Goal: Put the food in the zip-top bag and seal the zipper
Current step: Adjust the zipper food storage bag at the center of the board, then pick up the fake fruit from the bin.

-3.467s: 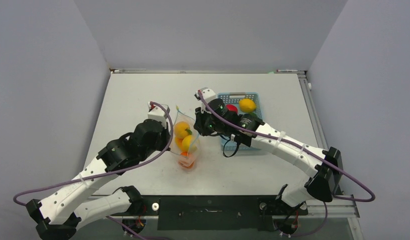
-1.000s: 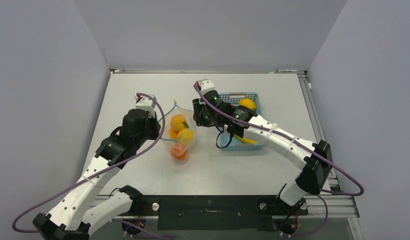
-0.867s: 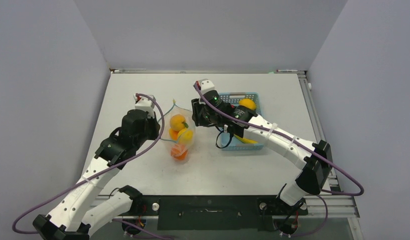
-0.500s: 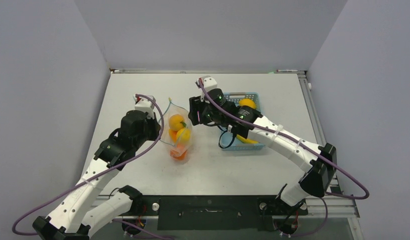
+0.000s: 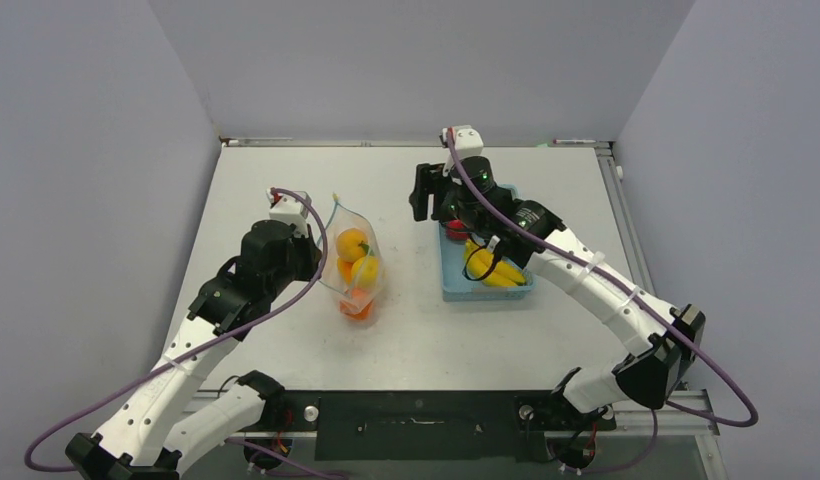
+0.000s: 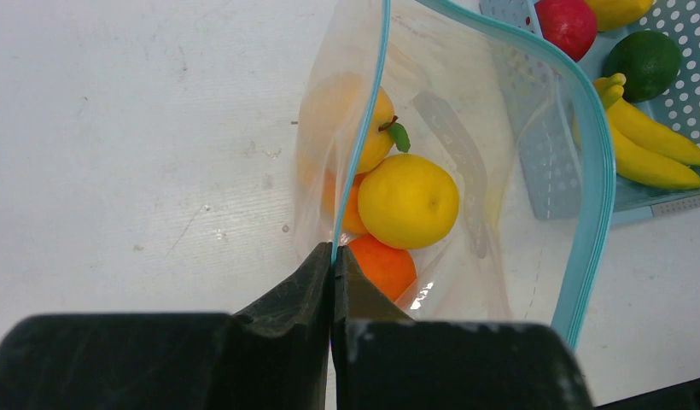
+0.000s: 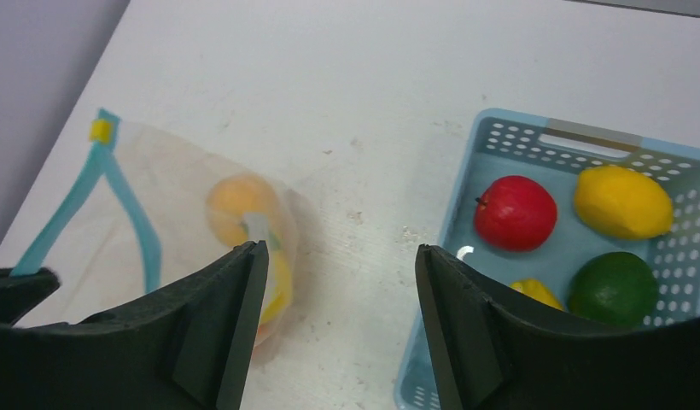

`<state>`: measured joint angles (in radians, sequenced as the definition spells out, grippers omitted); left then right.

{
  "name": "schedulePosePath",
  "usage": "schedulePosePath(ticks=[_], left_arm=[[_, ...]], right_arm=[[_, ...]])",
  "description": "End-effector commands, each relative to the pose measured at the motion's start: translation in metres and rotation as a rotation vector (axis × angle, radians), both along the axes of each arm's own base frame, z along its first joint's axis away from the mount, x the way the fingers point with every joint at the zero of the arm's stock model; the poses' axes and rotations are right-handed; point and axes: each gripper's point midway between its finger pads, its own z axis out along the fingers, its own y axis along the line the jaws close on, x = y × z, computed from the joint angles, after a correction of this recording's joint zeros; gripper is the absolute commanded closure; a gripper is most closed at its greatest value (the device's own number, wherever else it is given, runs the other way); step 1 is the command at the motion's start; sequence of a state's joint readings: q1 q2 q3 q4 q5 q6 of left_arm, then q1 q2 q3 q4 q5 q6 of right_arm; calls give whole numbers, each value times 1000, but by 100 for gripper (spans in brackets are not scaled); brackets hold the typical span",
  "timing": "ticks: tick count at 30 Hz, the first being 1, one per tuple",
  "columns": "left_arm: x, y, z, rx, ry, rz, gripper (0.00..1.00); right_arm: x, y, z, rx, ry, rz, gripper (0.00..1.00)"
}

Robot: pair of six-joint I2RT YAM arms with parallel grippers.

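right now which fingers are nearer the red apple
Right. The right fingers hover open by the basket near the red apple; the left fingers pinch the zipper on the bag's left side.

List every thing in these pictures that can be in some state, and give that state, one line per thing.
zip-top bag, mouth open, partly filled
zipper, unsealed, its two strips apart
left fingers, shut on the zipper's near strip
right fingers, open, holding nothing
food, some pieces in the bag, others in the basket
basket, upright on the table, partly filled
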<state>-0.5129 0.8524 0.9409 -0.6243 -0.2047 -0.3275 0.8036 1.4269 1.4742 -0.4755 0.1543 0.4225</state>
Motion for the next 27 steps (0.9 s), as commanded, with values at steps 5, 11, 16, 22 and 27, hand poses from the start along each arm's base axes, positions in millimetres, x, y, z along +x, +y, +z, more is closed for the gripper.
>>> schedulePosePath(ticks=[5,11,16,22,27], left_arm=[[7,-2,13,-23,-59,-6,100],[7,-2,13,-22,-60,-7,100],[7,-1,14,-24,-64,-5,100],[6,0,15,-29,-68,-3,83],[6,0,16,-32,-72,-3,79]], right_arm=[[40,-61,-54,-124,73,-166,32],[63,-82,-88,-148,133,-224,19],[78,-89,-118,-156,191,-258,11],[87,-92,-145,-172,243,-279,4],[93,-98,-156,-180,257,-299,1]])
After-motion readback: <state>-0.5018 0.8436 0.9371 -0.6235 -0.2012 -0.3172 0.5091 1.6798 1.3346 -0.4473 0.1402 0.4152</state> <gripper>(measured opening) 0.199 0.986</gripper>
